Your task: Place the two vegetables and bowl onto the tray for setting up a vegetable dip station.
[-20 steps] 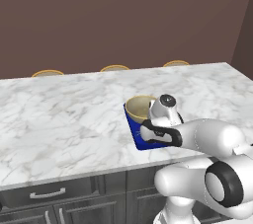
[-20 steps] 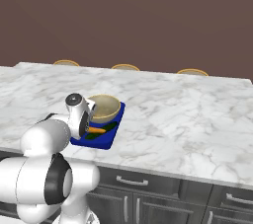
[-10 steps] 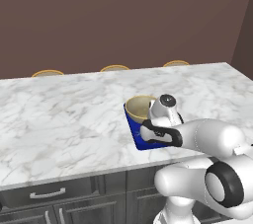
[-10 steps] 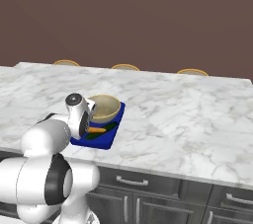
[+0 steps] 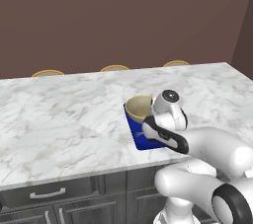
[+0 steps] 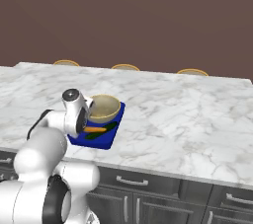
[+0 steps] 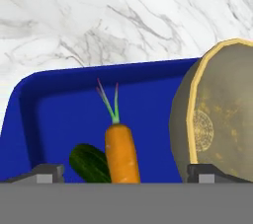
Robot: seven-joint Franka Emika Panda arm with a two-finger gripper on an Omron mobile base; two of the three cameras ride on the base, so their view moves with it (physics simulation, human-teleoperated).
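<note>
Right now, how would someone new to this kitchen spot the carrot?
Find the marble counter and the deep blue tray near its front edge. On the tray, beside the tan bowl, lies the carrot: small, orange with a thin green top, next to the dark green cucumber.

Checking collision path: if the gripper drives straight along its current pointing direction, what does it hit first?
Most likely the carrot, centred between the fingertips of the open gripper, with the cucumber beside it on the tray. The bowl sits off to one side. Depth unclear.
</note>
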